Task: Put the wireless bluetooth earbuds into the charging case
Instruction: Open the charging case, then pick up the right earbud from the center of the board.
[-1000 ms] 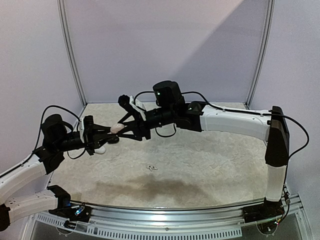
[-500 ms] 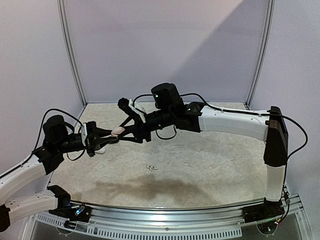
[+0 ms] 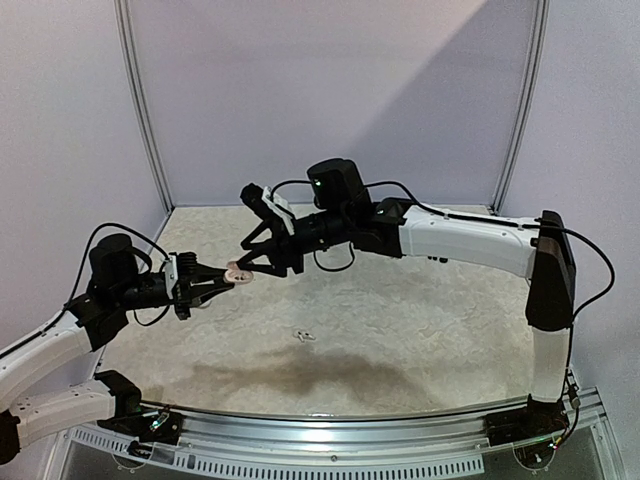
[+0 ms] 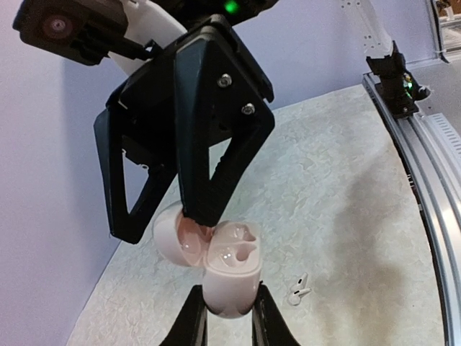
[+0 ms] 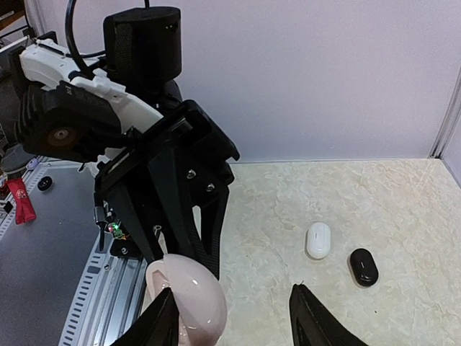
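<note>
Left wrist: tiny white earbuds, pale pink open case.

Table top: pale cream, marbled finish, fills the lower half of the top view. A broad dark shadow patch lies at lower centre. Back wall: plain lilac-white panel, with a diagonal edge between a cooler and a warmer tone running from the upper right toward centre. Side walls: same plain finish at the left and right of the frame. Two slim metal posts stand at the rear corners. Aluminium rail: slotted, along the bottom edge. Grey floor, lower left of the right wrist view, bears a small red item, possibly a tag.
</note>
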Controlling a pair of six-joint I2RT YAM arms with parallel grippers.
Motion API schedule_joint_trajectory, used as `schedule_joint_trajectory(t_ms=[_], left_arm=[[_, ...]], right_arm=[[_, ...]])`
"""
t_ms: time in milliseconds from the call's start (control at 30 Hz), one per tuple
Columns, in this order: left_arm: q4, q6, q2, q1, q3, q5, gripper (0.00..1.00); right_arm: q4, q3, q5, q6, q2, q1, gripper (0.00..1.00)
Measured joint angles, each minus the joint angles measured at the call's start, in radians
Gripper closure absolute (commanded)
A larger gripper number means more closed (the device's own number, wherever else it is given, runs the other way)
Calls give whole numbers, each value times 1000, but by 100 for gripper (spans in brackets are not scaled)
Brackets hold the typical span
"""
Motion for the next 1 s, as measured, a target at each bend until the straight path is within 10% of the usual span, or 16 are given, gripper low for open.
schedule_joint_trajectory(t_ms=[1000], left_arm=[[153, -499, -26, -7, -152, -206, 100]], right_arm=[[-50, 99, 160, 358, 13, -130, 47]])
